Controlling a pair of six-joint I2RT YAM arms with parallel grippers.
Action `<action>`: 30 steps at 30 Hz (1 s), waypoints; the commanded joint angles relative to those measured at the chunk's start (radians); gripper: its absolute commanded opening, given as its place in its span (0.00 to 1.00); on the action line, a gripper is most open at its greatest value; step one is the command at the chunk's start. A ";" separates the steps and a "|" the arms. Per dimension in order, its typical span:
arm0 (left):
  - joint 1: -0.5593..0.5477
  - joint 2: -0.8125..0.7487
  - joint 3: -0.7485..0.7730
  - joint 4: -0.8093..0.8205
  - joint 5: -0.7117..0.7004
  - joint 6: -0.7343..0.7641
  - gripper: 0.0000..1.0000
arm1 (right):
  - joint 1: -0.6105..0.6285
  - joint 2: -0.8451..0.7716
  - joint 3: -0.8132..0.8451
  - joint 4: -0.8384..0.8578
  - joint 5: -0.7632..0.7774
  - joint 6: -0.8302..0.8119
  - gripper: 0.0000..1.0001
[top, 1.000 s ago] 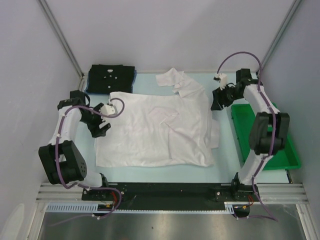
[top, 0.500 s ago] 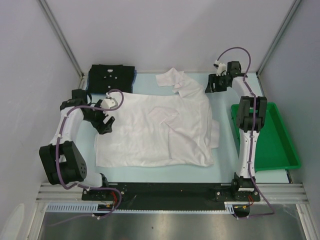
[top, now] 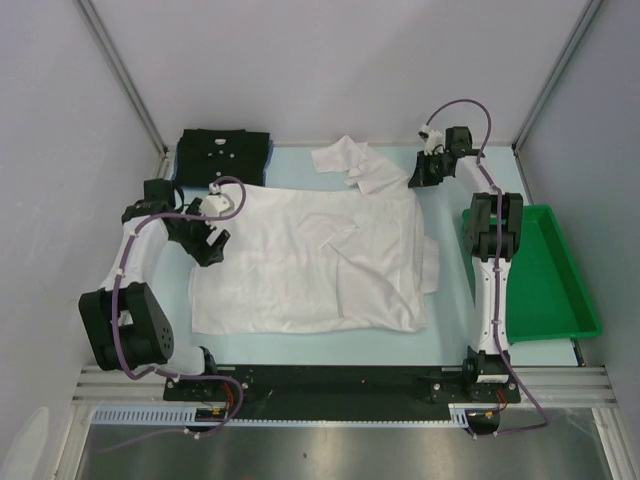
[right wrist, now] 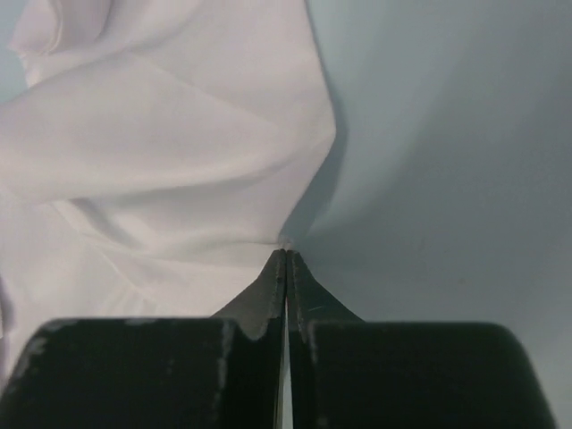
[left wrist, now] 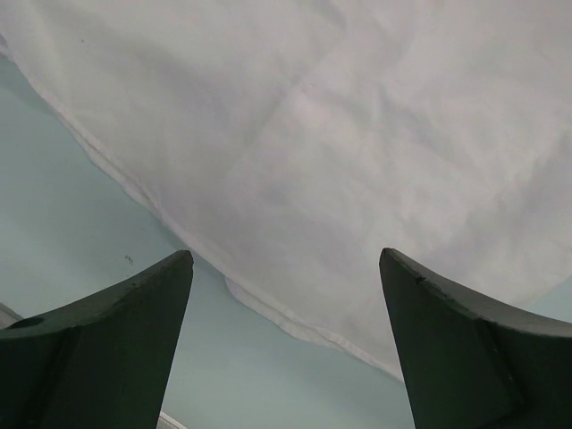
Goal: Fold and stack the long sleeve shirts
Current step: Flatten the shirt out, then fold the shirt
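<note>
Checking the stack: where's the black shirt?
Top view, far left corner of the table: the black shirt lies folded, just beyond the white shirt.

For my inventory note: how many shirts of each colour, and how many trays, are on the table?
White shirt: 1
Black shirt: 1
Blue shirt, only an edge shows under the black one: 1
Green tray: 1
Total: 4

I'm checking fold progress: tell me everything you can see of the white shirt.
The white shirt is thin, creased cloth, spread mostly flat across the pale table, one sleeve bunched at the far edge, right side doubled over. The shut right hand meets its far right edge; the open left hand hovers over its left edge.
</note>
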 commanded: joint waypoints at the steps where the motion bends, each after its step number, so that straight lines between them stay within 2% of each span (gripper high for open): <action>1: -0.003 0.017 0.010 0.056 -0.012 -0.063 0.91 | -0.001 0.033 0.133 0.079 0.132 0.029 0.00; 5: -0.003 0.054 0.026 0.087 -0.034 -0.122 0.90 | -0.001 0.037 0.162 0.205 0.237 0.041 0.00; 9: -0.006 0.081 0.050 0.110 -0.031 -0.156 0.90 | -0.001 0.048 0.197 0.240 0.307 0.028 0.00; 12: -0.008 0.109 0.076 0.113 -0.026 -0.182 0.90 | -0.001 0.024 0.205 0.142 0.271 -0.006 0.34; 13: -0.006 0.118 0.081 0.112 -0.023 -0.192 0.90 | -0.001 0.001 0.160 0.100 0.255 -0.017 0.49; 15: -0.011 0.126 0.084 0.104 0.005 -0.190 0.91 | -0.001 -0.116 0.074 0.088 0.188 -0.051 0.57; 16: -0.016 0.129 0.079 0.101 0.008 -0.190 0.90 | -0.001 -0.162 -0.038 0.098 0.166 -0.063 0.63; 18: -0.043 0.137 0.060 0.090 0.011 -0.181 0.89 | -0.001 -0.301 -0.139 0.105 0.102 -0.121 0.68; 19: -0.054 0.138 0.046 0.090 0.003 -0.170 0.88 | 0.031 -0.344 -0.175 0.087 0.079 -0.149 0.73; 23: -0.138 0.117 -0.057 0.147 -0.064 -0.158 0.87 | 0.094 -0.450 -0.278 -0.028 -0.032 -0.259 0.77; 25: -0.164 0.112 -0.074 0.174 -0.064 -0.197 0.87 | 0.158 -0.472 -0.298 -0.085 -0.062 -0.328 0.73; 30: -0.160 0.102 -0.053 0.225 -0.021 -0.322 0.90 | 0.311 -0.452 -0.361 -0.094 -0.003 -0.432 0.69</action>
